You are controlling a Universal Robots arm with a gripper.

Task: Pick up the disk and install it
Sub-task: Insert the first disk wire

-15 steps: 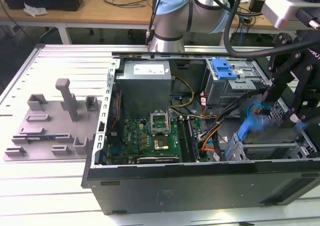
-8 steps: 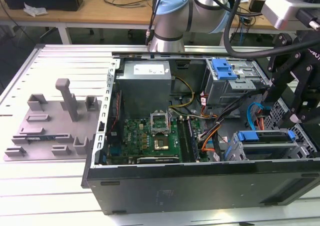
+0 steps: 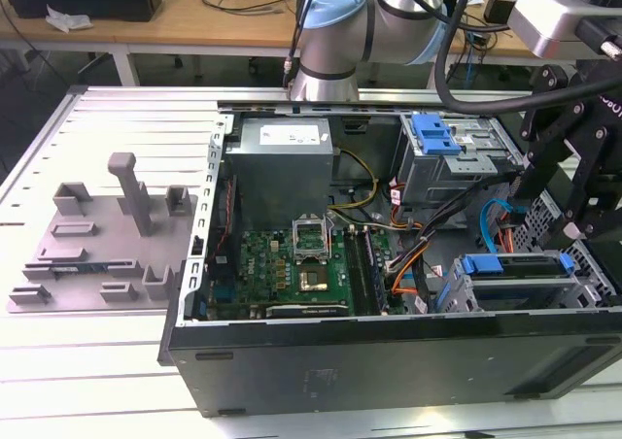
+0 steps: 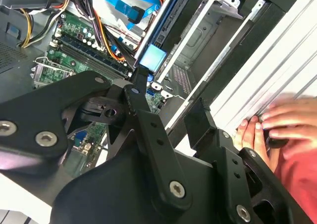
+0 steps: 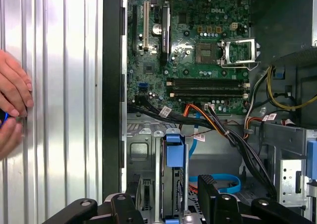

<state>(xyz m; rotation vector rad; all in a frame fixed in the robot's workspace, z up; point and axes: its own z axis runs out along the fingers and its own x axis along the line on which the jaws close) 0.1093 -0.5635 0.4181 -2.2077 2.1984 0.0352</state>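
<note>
One disk (image 3: 515, 263) counted, seated on edge in the lower drive cage (image 3: 588, 282) of the open computer case (image 3: 389, 361), blue carrier edge uppermost, at the exterior view's right. One gripper (image 5: 171, 187), positioned directly over that cage, its jaws spread wide and nothing held between them. In the first wrist view the blue carrier end lies between the two fingers (image 5: 210, 184) and ahead of them. In the second wrist view one fingertip stands just beside the carrier's blue tab (image 4: 152, 57); contact cannot be determined. One separate blue latch piece (image 3: 434, 134) on the upper drive bay (image 3: 471, 157), well apart from the gripper. One grey fixture plate (image 3: 97, 245) on the bench (image 3: 97, 390), to the exterior view's left of the case. A person's hand (image 5: 14, 92) rests on the bench slats beside the case wall
</note>
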